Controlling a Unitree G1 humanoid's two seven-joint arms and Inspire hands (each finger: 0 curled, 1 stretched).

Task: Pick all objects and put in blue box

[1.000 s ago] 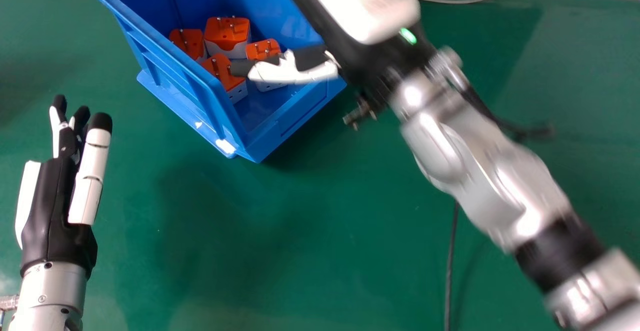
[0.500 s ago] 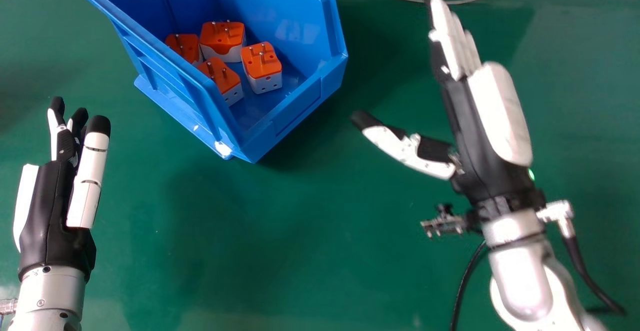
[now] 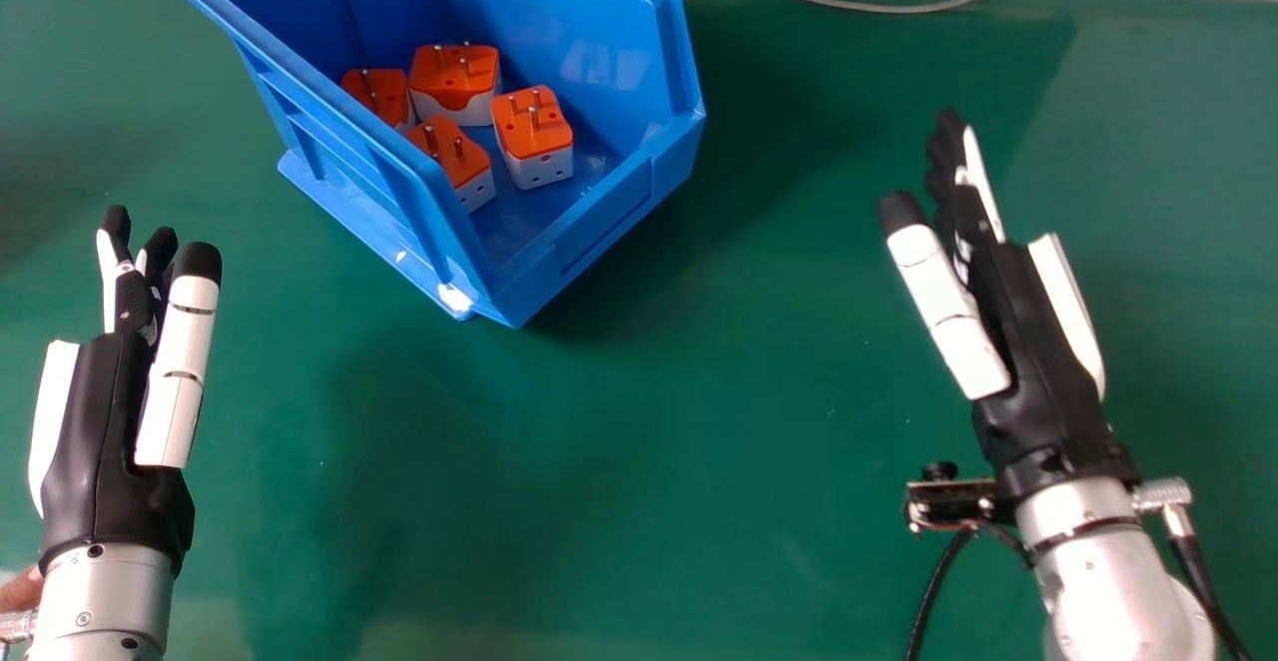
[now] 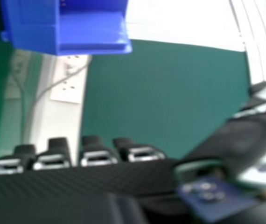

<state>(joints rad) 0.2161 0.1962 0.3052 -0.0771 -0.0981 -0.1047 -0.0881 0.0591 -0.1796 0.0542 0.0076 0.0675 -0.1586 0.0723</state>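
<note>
Orange-topped plug adapters [image 3: 454,77], four of them, stand pins up inside the blue box [image 3: 619,197], towards the counter's [image 3: 649,441] far edge. Its lower front lip faces the near right, presumably so I can reach in over it without fouling the taller sides. My right hand [image 3: 1038,341] hangs wide and empty to the right of the box, well apart from it, likely to keep its mouth free. My left hand [image 3: 100,421] idles at the head view's left, fingers extended, holding nothing.
</note>
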